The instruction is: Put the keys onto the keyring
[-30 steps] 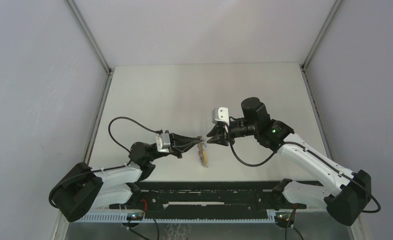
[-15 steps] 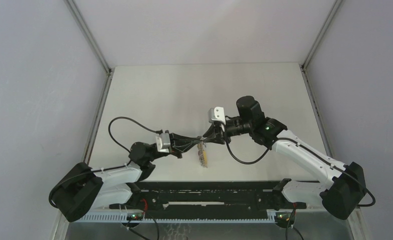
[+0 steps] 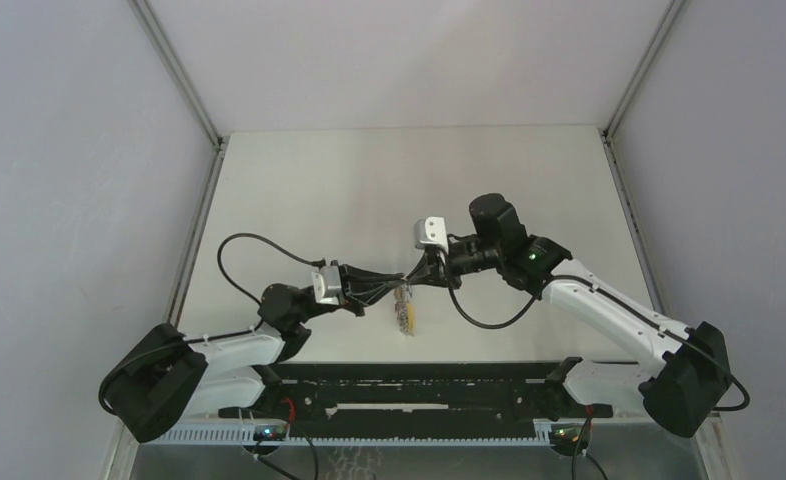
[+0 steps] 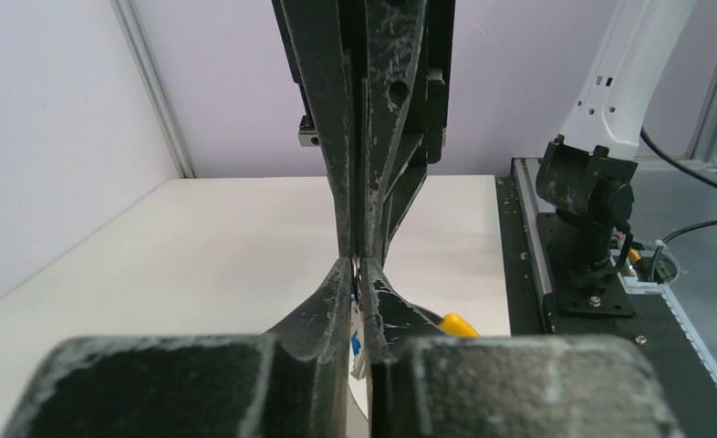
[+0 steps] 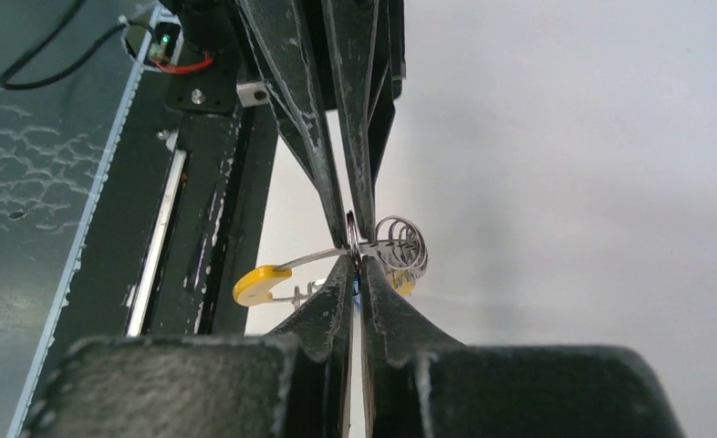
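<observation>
The keyring shows in the right wrist view as grey wire loops with a yellow curved piece on a metal strip. Both grippers meet tip to tip over the table's middle. My left gripper is shut on the ring's thin metal edge. My right gripper is shut on the same edge from the opposite side. A bit of blue key head shows between the fingers. The rest of the keys hang in a bunch under the pinch point. The yellow piece also shows in the left wrist view.
The white table lies under both arms, with grey walls at the left, right and back. A black rail with the arm bases runs along the near edge. The right arm's base stands close beyond the table edge in the left wrist view.
My right gripper has shifted slightly at the left gripper's tips and closed there. One second ago it was open. The left arm has stayed still.
</observation>
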`<state>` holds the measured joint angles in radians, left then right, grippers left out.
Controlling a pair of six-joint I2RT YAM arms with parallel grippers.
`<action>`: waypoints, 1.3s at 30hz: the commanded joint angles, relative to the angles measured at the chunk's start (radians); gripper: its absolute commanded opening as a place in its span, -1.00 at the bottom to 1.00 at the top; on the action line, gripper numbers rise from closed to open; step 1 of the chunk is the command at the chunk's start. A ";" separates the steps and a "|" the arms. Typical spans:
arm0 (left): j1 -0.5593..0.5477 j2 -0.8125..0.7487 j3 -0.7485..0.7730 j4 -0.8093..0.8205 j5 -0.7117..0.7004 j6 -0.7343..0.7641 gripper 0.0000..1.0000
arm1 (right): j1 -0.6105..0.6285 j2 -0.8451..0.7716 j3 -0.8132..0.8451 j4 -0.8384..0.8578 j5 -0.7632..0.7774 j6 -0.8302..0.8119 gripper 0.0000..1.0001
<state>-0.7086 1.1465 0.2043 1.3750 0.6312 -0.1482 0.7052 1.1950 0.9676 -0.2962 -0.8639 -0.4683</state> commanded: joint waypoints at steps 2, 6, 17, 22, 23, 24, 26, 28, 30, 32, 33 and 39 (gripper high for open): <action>-0.002 0.014 -0.016 0.082 -0.036 0.014 -0.48 | 0.033 -0.022 0.075 -0.155 0.166 -0.022 -1.00; 0.005 0.009 -0.040 0.079 -0.060 0.037 -0.24 | 0.087 0.002 0.179 -0.353 0.369 -0.049 -1.00; 0.009 0.008 -0.002 -0.022 -0.029 0.045 -0.16 | 0.270 0.230 0.531 -0.787 0.822 -0.075 -1.00; 0.007 0.043 0.008 -0.020 -0.023 0.044 -0.17 | 0.309 0.313 0.579 -0.835 0.891 -0.074 -1.00; 0.008 0.057 0.010 -0.015 -0.022 0.043 -0.18 | 0.312 0.315 0.583 -0.835 0.887 -0.075 -1.00; 0.008 0.071 0.012 -0.003 -0.020 0.042 -0.19 | 0.313 0.316 0.583 -0.831 0.878 -0.078 -1.00; 0.006 0.109 0.016 0.014 -0.010 0.038 -0.20 | 0.313 0.310 0.583 -0.821 0.863 -0.084 -1.00; 0.004 0.137 0.026 0.015 0.002 0.040 -0.21 | 0.315 0.303 0.582 -0.812 0.851 -0.090 -1.00; -0.001 0.160 0.032 0.021 0.002 0.043 -0.21 | 0.313 0.296 0.577 -0.804 0.842 -0.096 -1.00; -0.004 0.173 0.034 0.027 0.000 0.043 -0.21 | 0.312 0.293 0.576 -0.797 0.833 -0.099 -1.00; -0.005 0.175 0.036 0.028 -0.003 0.045 -0.21 | 0.313 0.291 0.572 -0.793 0.826 -0.103 -1.00; -0.018 0.176 0.055 0.029 -0.002 0.048 -0.21 | 0.312 0.293 0.563 -0.773 0.802 -0.110 -1.00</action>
<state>-0.7139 1.3220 0.1925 1.3453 0.6140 -0.1204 1.0115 1.5288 1.5009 -1.1172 -0.0395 -0.5621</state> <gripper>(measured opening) 0.399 0.008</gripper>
